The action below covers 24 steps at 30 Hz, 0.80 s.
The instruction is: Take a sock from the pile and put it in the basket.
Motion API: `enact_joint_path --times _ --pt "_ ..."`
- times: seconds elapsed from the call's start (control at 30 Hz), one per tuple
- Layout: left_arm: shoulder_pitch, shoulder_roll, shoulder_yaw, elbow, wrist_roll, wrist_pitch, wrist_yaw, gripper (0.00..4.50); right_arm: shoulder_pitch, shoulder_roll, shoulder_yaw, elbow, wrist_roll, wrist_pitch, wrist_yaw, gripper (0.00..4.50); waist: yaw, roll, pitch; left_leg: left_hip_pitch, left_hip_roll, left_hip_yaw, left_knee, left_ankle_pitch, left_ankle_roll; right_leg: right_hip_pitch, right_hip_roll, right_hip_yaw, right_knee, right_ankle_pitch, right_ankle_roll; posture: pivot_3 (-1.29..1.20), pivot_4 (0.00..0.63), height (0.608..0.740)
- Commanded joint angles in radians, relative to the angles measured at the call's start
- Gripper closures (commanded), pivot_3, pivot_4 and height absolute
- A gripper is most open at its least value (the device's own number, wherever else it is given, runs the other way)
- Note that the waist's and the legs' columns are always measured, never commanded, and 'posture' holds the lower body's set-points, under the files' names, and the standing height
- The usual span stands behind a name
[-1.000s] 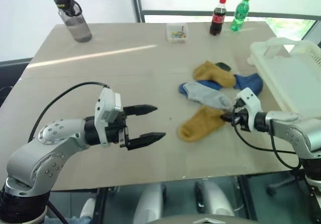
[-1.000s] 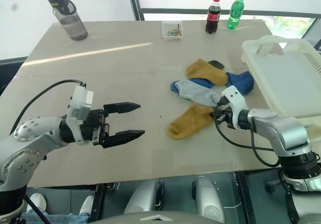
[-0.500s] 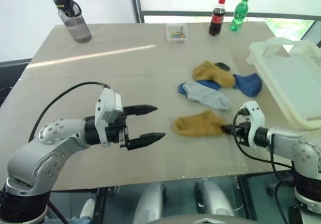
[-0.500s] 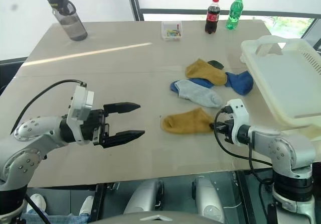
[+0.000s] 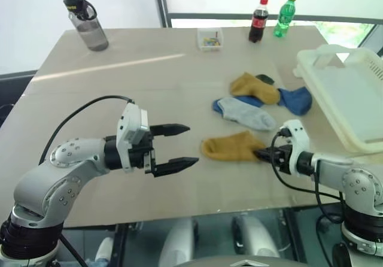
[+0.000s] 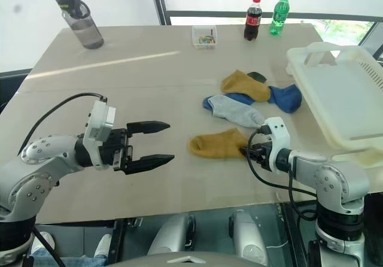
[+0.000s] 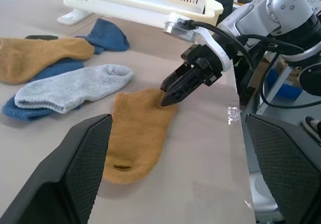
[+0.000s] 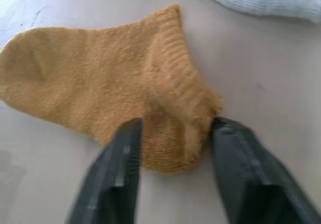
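Two tools work over the table [image 5: 119,81]: the right tool [image 8: 173,148] has its fingers parted around the cuff of a mustard sock [image 5: 230,147] lying flat near the table's front edge, and the left tool [image 5: 179,145] hangs wide open and empty well apart. Behind the sock lies the pile [image 5: 263,99]; the basket [image 5: 353,93] sits at the table's right edge.

Mustard sock dragged clear, grip loosening
The right end effector [image 5: 261,155] has pulled the mustard sock [image 5: 230,147] away from the pile [image 5: 263,96]; its fingers now part.
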Motion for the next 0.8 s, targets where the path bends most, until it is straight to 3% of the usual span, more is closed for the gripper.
enact_joint_path --times 0.03,0.23,0.5,0.8 --pt "-0.008 -0.002 0.003 -0.011 -0.001 -0.016 -0.001 0.00 0.010 -0.073 -0.022 -0.045 0.028 -0.033 0.060 2.14 -0.001 0.000 0.000 0.000 0.000 0.000 0.000 0.000 0.000 0.000 0.000 0.000 0.000 0.000 0.000 0.00 0.150 0.740" --pt "-0.013 -0.014 0.002 -0.005 0.007 -0.023 0.011 0.00 -0.017 -0.163 -0.056 -0.005 0.010 -0.192 0.119 2.14 -0.004 0.000 0.000 0.000 0.000 0.000 0.000 0.000 0.000 0.000 0.000 0.000 0.000 0.000 0.001 0.00 0.150 0.740" --pt "-0.100 -0.048 0.022 0.039 -0.001 -0.022 0.062 0.00 -0.187 -0.027 -0.056 0.296 -0.181 -0.463 -0.082 2.14 -0.003 0.000 0.000 0.000 0.000 0.000 0.000 0.000 0.000 0.000 0.001 0.001 0.000 0.001 0.000 0.00 0.150 0.740" --pt "-0.191 -0.055 0.027 0.129 0.045 -0.039 0.105 0.00 -0.391 0.128 -0.126 0.649 -0.215 -0.642 -0.198 2.14 -0.004 0.000 0.000 -0.002 0.000 0.001 -0.001 0.000 0.000 -0.003 0.001 0.001 0.000 0.001 0.000 0.00 0.150 0.740"
